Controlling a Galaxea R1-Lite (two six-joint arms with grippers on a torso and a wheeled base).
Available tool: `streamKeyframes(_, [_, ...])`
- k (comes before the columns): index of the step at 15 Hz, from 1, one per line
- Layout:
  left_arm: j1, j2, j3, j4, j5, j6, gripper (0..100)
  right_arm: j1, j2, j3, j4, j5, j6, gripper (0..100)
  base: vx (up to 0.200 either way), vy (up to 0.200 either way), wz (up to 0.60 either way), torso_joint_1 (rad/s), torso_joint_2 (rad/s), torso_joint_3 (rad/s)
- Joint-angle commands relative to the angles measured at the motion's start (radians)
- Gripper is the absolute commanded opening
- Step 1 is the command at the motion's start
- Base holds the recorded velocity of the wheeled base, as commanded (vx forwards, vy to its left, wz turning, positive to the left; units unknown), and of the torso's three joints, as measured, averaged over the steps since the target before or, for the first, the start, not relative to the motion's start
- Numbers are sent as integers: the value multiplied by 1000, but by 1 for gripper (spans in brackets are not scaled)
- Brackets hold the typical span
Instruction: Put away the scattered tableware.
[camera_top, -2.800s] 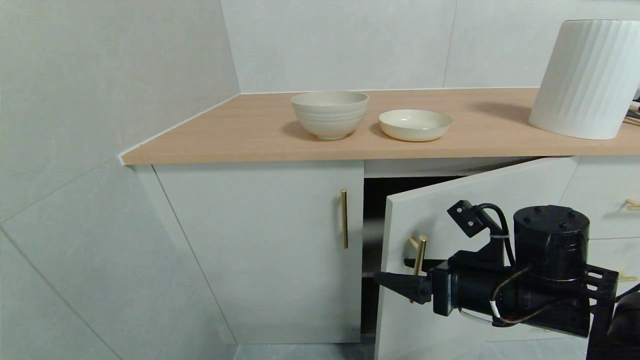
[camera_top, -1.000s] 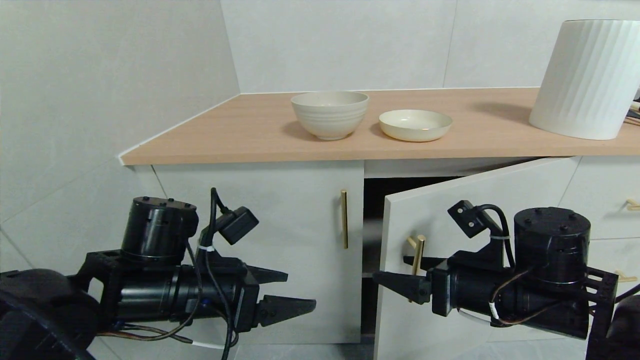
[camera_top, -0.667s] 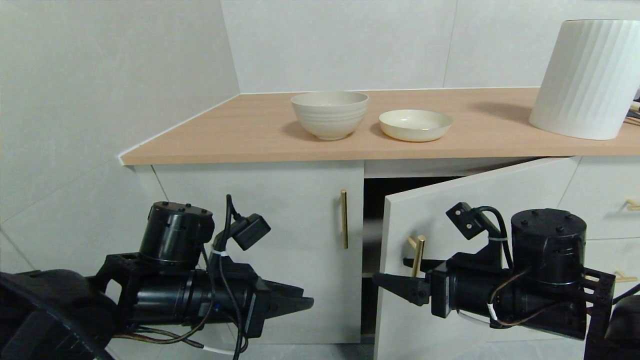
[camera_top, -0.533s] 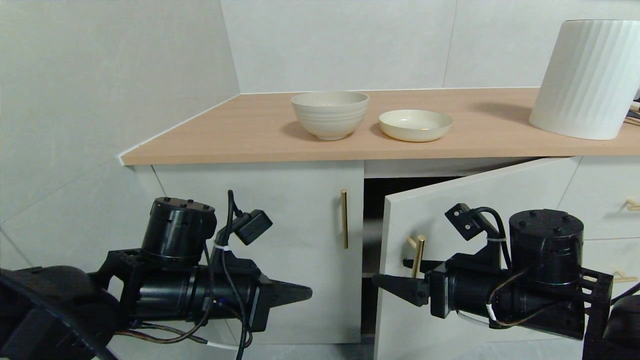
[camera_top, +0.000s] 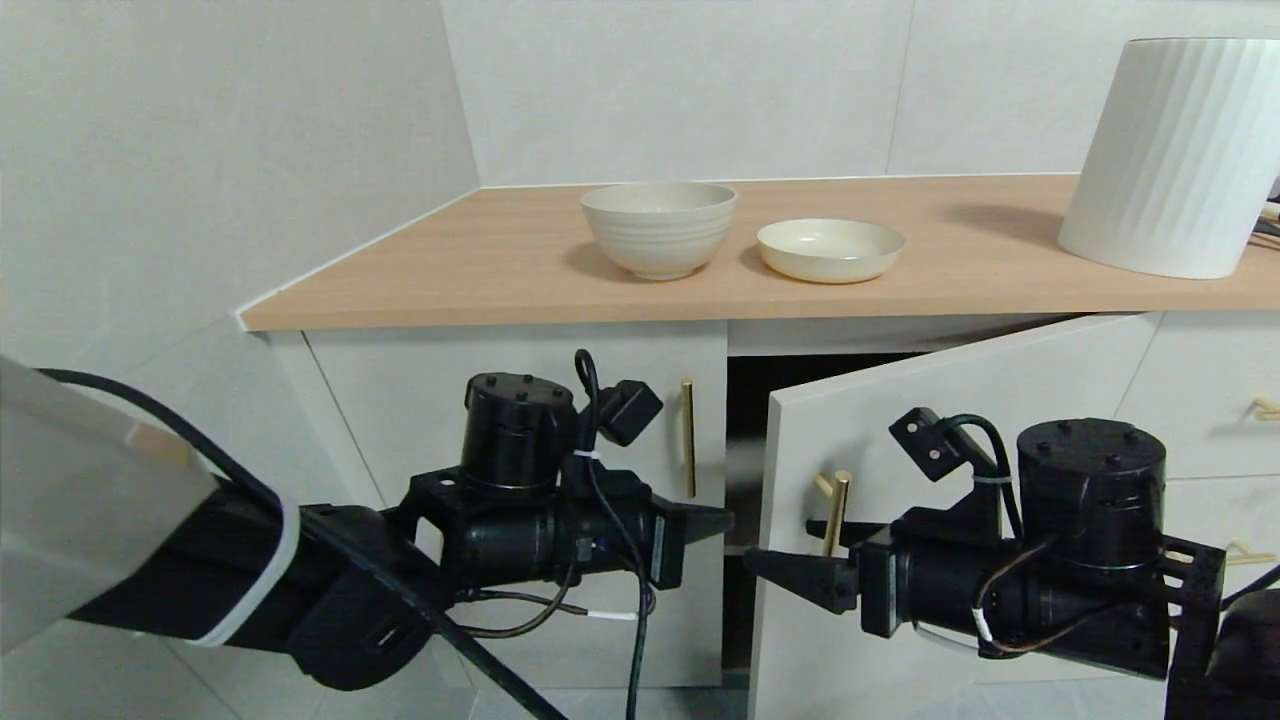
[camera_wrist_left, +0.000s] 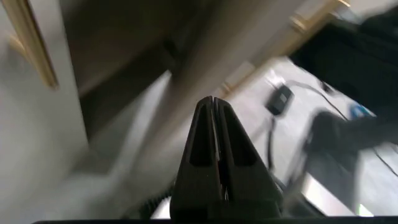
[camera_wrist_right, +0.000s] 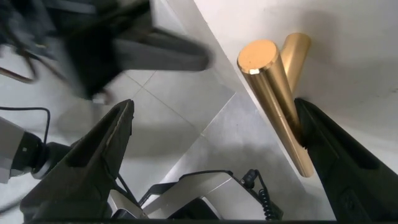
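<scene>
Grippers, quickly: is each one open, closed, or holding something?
Left gripper: closed, empty.
Right gripper: open, fingers either side of the gold door handle.

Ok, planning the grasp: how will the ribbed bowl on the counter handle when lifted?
The bowl looks rigid and smooth, so probably slippery at the rim. Its narrow foot under a wide mouth suggests it could tip if pushed high. Likely breakable if knocked against the dish beside it.

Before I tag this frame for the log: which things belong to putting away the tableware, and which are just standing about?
Job: bowl; dish; open door; its handle, straddled by the open right hand; shut left hand.
Standing about: ribbed container; closed door; counter.
</scene>
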Motion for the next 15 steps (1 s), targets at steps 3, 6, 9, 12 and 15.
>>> streamKeyframes(3, [-39,127,20,-244,49,-43,0,1,-27,7,-3,0,-2,100,0,0,0,0,0,0])
streamKeyframes(6, [-44,168,17,-358,69,-67,0,-1,-31,8,-3,0,-4,100,0,0,0,0,0,0])
streamKeyframes(9, [-44,225,3,-411,85,-66,0,1,-25,8,-3,0,-7,100,0,0,0,0,0,0])
streamKeyframes(12, [-54,242,-12,-443,90,-66,0,1,-30,8,-3,0,-8,100,0,0,0,0,0,0])
streamKeyframes(15, [-60,285,-30,-531,92,-69,0,-1,-43,36,-3,-12,-36,100,0,0,0,0,0,0])
